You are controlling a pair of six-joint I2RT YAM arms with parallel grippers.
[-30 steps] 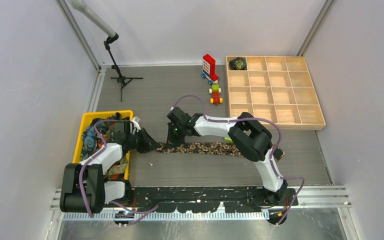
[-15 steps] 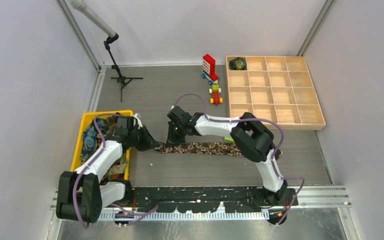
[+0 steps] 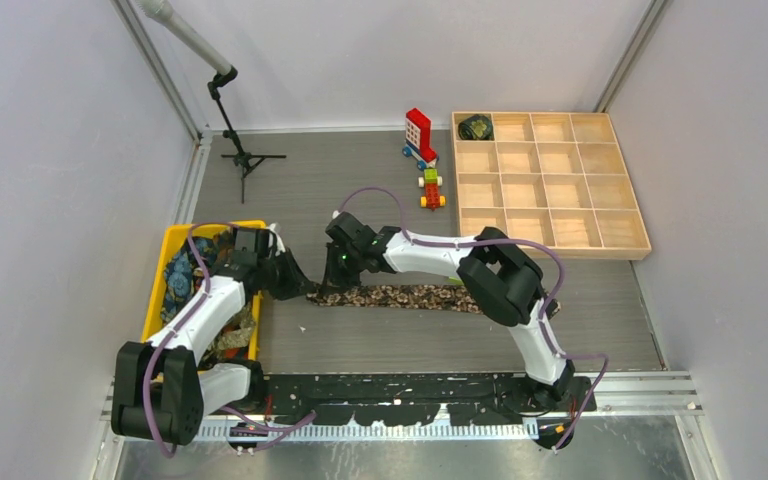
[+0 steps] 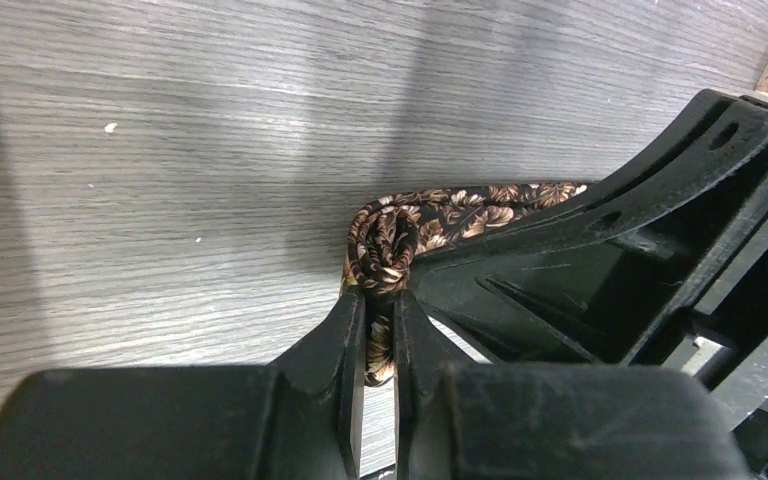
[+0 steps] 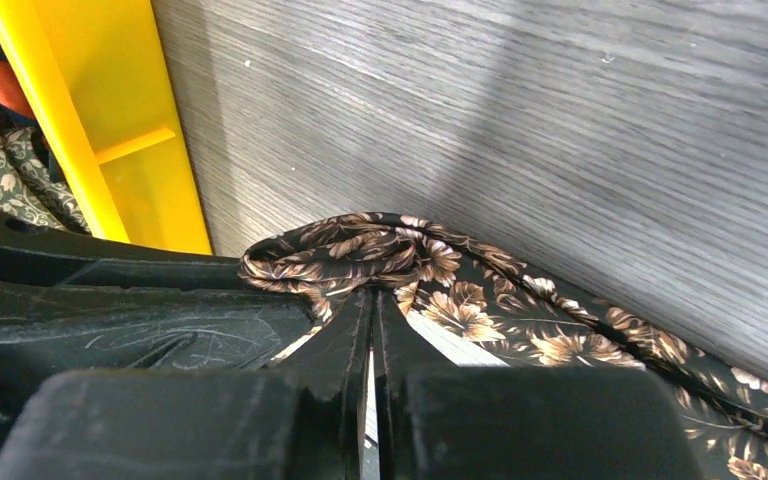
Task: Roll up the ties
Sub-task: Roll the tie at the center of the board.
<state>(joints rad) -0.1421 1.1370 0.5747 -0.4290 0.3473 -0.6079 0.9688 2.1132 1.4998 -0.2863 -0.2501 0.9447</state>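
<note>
Tie [image 3: 410,297] in brown leaf print lies stretched flat on the desk [image 3: 360,340], its left end just beside the yellow bin [image 3: 175,233]. That end is curled into a first small loop. The left claw [image 4: 380,335] and the right claw [image 5: 372,320] are each pressed together on the curl, pinching it from opposite sides, likely so the roll starts tight.

The right gripper [image 3: 327,287] slides left along the table toward the yellow bin [image 3: 212,228], drawing the brown leaf-print tie [image 3: 410,296] with it. The left arm's elbow swings out toward the near-left corner, and the left gripper [image 3: 309,290] edges slightly toward the far edge.
</note>
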